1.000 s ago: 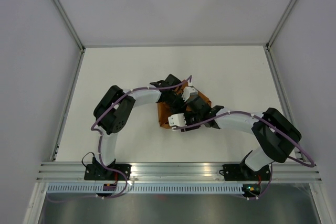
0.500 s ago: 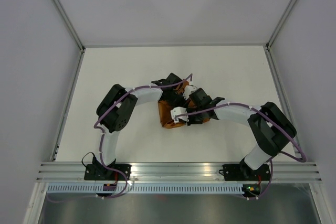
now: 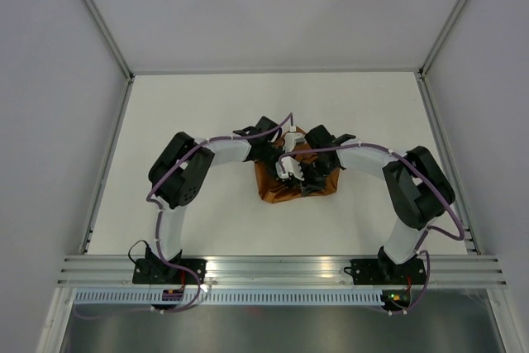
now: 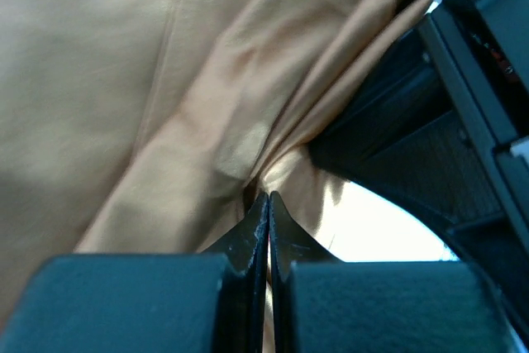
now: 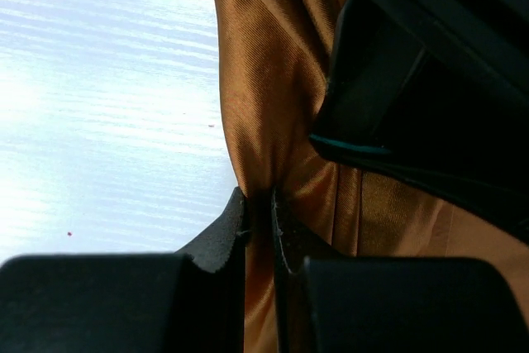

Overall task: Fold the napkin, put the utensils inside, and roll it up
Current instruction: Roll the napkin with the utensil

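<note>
The rust-brown napkin (image 3: 277, 188) lies bunched on the table's middle, under both grippers. My left gripper (image 3: 279, 155) is shut on a fold of the napkin (image 4: 207, 138); its jaws stand together with cloth pinched at the tips (image 4: 269, 204). My right gripper (image 3: 299, 173) is shut on another gathered fold of the napkin (image 5: 264, 105), with cloth between its fingertips (image 5: 258, 204). The two grippers are close together, and each shows as a black body in the other's wrist view. The fork is hidden.
The white table (image 3: 165, 121) is walled by grey panels at left, right and back. An aluminium rail (image 3: 273, 266) with both arm bases runs along the near edge. Purple cables loop over both arms.
The right gripper has moved only a little and is still over the napkin beside the left gripper. The napkin has shifted slightly right. The left arm barely moved.
</note>
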Motion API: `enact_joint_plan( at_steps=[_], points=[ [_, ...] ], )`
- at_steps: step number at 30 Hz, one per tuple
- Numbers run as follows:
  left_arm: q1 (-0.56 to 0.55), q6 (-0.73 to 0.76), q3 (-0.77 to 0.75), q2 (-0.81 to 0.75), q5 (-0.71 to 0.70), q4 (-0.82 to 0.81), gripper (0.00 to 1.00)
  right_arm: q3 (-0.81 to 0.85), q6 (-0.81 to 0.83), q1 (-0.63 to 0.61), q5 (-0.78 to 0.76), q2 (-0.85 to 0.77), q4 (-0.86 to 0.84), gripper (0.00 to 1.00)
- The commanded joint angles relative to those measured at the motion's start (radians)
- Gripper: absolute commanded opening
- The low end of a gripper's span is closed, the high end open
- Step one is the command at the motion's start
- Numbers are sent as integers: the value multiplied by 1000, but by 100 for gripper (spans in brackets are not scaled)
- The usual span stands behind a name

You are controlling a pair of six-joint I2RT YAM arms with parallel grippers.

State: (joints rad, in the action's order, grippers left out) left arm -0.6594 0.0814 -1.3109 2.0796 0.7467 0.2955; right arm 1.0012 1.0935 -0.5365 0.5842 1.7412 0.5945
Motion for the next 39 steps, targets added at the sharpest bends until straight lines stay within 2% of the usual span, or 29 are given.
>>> enact_joint_plan(
  at_steps=[1,6,12,16,18,23,28,33,39],
  points=[
    [26,-132,51,-78,-38,-113,2,20,68,21,57,69,247,1],
    [56,-238,143,-165,-87,-248,2,131,152,64,115,173,434,1],
    [63,-316,219,-282,-223,-369,2,278,269,104,170,311,651,1],
    [63,-350,355,-395,-360,-510,2,388,316,116,190,398,752,1],
    [63,-342,431,-468,-383,-588,2,433,348,127,206,461,833,1],
    [12,-218,587,-608,-470,-737,5,533,312,141,200,578,860,1],
    [-124,-20,725,-720,-569,-898,22,576,276,141,209,636,860,1],
    [-314,203,722,-698,-717,-926,27,594,261,141,210,656,858,1],
    [-437,334,655,-569,-774,-903,29,605,247,141,207,661,857,1]
  ],
)
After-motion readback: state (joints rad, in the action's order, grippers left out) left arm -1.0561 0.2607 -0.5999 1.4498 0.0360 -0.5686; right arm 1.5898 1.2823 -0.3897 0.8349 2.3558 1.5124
